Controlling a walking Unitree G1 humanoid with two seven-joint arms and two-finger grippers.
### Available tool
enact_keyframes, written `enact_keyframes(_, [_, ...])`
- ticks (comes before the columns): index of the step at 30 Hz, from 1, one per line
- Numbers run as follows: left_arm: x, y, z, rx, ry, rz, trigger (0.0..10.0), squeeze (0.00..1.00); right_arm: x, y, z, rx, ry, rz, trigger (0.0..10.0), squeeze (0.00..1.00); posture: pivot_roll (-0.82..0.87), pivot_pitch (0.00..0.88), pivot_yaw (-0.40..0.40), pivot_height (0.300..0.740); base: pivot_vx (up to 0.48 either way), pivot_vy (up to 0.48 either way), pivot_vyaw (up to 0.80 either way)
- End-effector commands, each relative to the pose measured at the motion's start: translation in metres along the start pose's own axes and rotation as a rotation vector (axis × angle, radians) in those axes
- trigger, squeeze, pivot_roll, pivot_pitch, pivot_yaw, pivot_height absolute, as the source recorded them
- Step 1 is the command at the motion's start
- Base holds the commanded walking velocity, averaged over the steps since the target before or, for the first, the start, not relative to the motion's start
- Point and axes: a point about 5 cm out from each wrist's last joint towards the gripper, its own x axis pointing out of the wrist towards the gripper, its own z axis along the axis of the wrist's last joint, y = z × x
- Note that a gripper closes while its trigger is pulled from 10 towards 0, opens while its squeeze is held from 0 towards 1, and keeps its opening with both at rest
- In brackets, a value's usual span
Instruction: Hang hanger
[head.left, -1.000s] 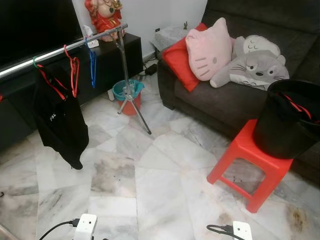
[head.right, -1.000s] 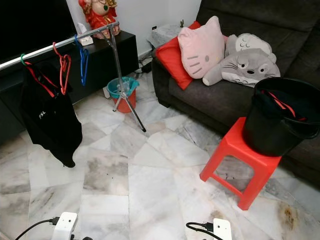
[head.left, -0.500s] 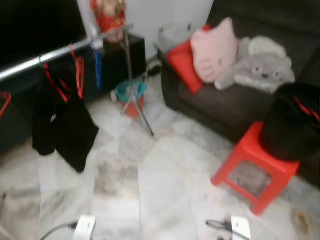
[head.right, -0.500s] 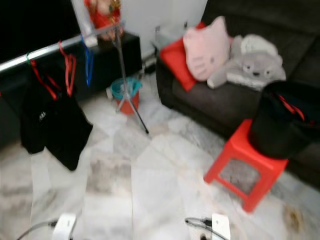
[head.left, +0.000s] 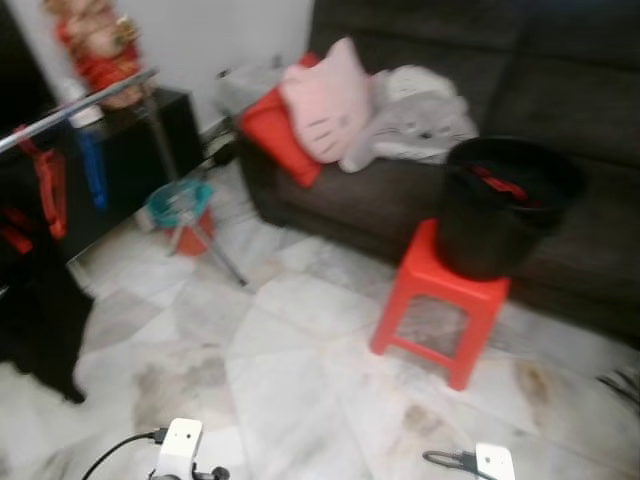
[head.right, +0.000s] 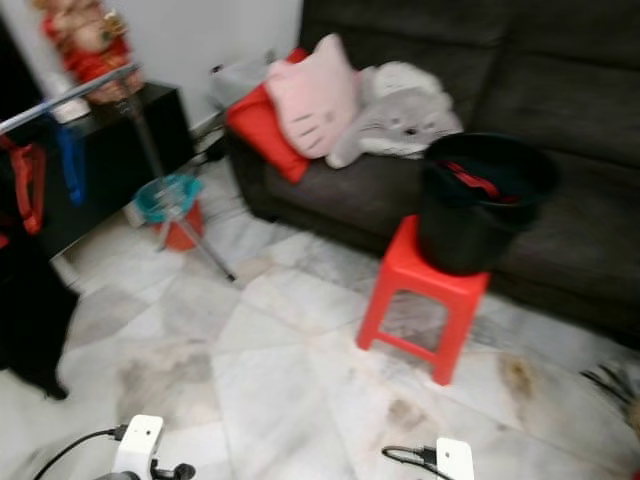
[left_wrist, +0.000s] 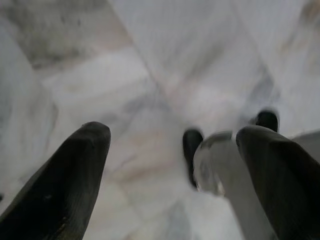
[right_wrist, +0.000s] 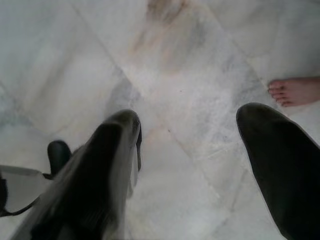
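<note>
Ahead and to the right: a black bucket on a red stool at the front edge of the dark sofa, with a black garment with red trim lying inside it, the trim slanting roughly across the bucket mouth. Well apart on the far left: the silver rail of a rack, sloping up toward the back, already carrying a red hanger and a blue hanger, with a dark garment below. Blurred throughout, so no finer detail to be had. Probably nearer the right arm than the left, given the bucket's place on the right. Left gripper low over the marble floor, fingers spread wide, nothing between them. Right gripper likewise hanging over the floor, spread wide and empty; a person's bare foot just beyond it on the tiles.
</note>
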Motion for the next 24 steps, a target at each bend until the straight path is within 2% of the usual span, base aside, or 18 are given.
enact_keyframes(1, [-0.0015, 0.0033, -0.0064, -0.003, 0.025, 0.009, 10.0, 0.0, -0.0003, 0.0038, -0.0066, 0.008, 0.022, 0.011, 10.0, 0.0, 0.09, 0.0, 0.038, 0.732, 0.0, 0.0, -0.65])
enact_keyframes(5, [-0.0015, 0.0033, -0.0065, -0.005, 0.025, 0.009, 10.0, 0.0, -0.0003, 0.0038, -0.0065, 0.012, 0.017, 0.011, 10.0, 0.0, 0.09, 0.0, 0.038, 0.732, 0.0, 0.0, -0.61])
enact_keyframes(24, [-0.0017, 0.0028, -0.0077, 0.009, 0.033, -0.001, 10.0, 0.0, -0.0005, 0.0039, -0.0071, 0.018, 0.007, 0.008, 10.0, 0.0, 0.09, 0.0, 0.039, 0.732, 0.0, 0.0, 0.0])
